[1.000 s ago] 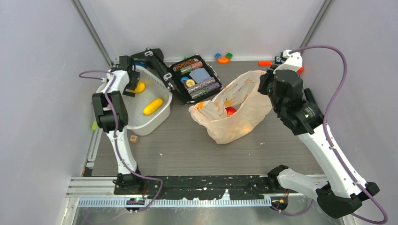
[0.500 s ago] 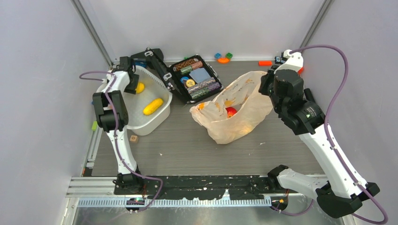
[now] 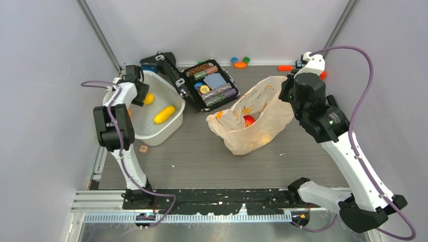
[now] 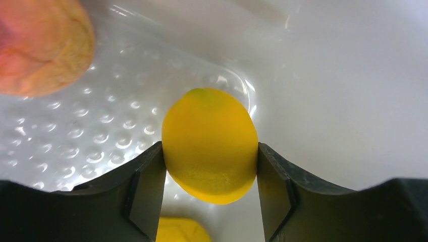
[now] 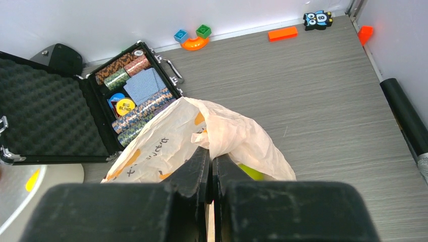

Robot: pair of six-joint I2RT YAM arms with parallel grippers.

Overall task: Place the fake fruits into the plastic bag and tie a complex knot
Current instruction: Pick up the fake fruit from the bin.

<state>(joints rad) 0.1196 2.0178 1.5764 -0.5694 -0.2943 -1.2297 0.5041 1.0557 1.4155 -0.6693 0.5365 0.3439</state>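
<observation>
My left gripper (image 4: 209,166) is inside the white tub (image 3: 166,127) and shut on a round yellow fruit (image 4: 209,143), seen from above as a yellow spot (image 3: 149,98). A long yellow fruit (image 3: 164,114) lies in the tub; a peach-coloured fruit (image 4: 38,45) shows at the upper left of the left wrist view. My right gripper (image 5: 212,164) is shut on the rim of the pale peach plastic bag (image 5: 166,146), holding it up (image 3: 257,118). A red apple (image 3: 248,120) shows in the bag's mouth; something green (image 5: 251,173) shows through it.
An open black case of poker chips (image 3: 209,85) lies between tub and bag. Small coloured blocks (image 3: 241,62) and an orange bar (image 3: 285,67) lie at the back edge. A small wooden block (image 3: 144,149) lies in front of the tub.
My left arm has shifted slightly left and to the front in the tub, over the round yellow fruit. The right gripper and bag have barely moved.
</observation>
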